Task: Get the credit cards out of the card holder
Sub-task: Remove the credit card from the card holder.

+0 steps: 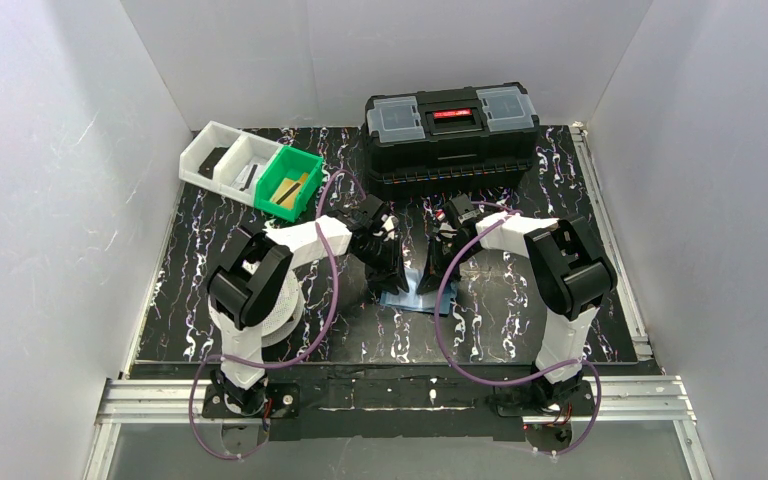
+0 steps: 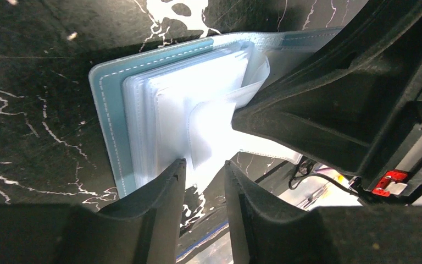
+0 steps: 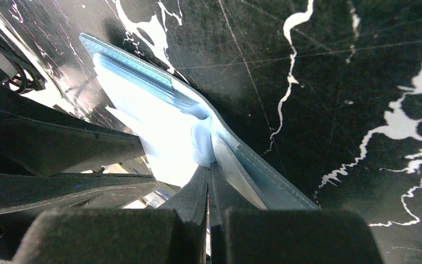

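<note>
The blue card holder [image 1: 412, 296] lies open on the black table between my two grippers. In the left wrist view its pale blue cover [image 2: 105, 110] and stacked clear sleeves [image 2: 187, 93] face up. My left gripper [image 2: 204, 171] is open, its fingertips on either side of the near edge of the sleeves. My right gripper [image 3: 210, 175] is shut on a thin sleeve of the holder [image 3: 159, 121], lifting it off the stack. It shows as the big black shape [image 2: 329, 110] in the left wrist view. No credit card shows in the sleeves. A flat tan piece [image 1: 287, 190] lies in the green bin.
A large black toolbox [image 1: 450, 138] stands at the back, just behind both grippers. A green bin [image 1: 305, 167] and white trays [image 1: 222, 155] sit at the back left. White walls enclose the table on three sides.
</note>
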Controlling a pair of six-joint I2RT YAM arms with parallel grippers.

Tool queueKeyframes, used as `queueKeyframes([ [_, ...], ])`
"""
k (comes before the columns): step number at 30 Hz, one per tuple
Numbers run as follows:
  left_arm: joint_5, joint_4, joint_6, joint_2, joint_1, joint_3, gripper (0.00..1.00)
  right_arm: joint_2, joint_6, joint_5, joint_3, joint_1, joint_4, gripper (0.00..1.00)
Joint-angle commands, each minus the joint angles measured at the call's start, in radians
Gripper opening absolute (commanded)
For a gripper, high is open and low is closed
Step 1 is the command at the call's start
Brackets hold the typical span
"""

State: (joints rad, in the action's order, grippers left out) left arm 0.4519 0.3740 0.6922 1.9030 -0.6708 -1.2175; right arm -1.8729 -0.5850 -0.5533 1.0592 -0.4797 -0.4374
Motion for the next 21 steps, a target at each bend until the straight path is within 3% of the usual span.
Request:
queueKeyframes([
  [1,-0.071,0.033,0.0,0.068,-0.023,0.004,0.31,-0.009,0.029,0.002,-0.019,0.003,0.013,0.01],
  [6,-0.066,0.026,0.01,0.066,-0.025,-0.002,0.22,0.001,0.03,-0.004,-0.016,0.003,0.012,0.01],
  [11,-0.084,0.026,0.018,0.039,-0.025,0.002,0.0,0.041,0.027,-0.009,0.01,0.003,-0.011,0.01],
  [13,-0.093,0.03,0.022,0.027,-0.025,0.002,0.0,0.068,0.027,-0.001,0.032,0.003,-0.035,0.11],
  [18,-0.132,0.05,0.024,-0.011,-0.025,0.004,0.0,0.15,0.025,0.044,0.106,0.003,-0.112,0.46],
  [21,-0.163,0.069,0.025,-0.039,-0.026,0.005,0.0,0.2,0.026,0.092,0.142,0.004,-0.162,0.58],
])
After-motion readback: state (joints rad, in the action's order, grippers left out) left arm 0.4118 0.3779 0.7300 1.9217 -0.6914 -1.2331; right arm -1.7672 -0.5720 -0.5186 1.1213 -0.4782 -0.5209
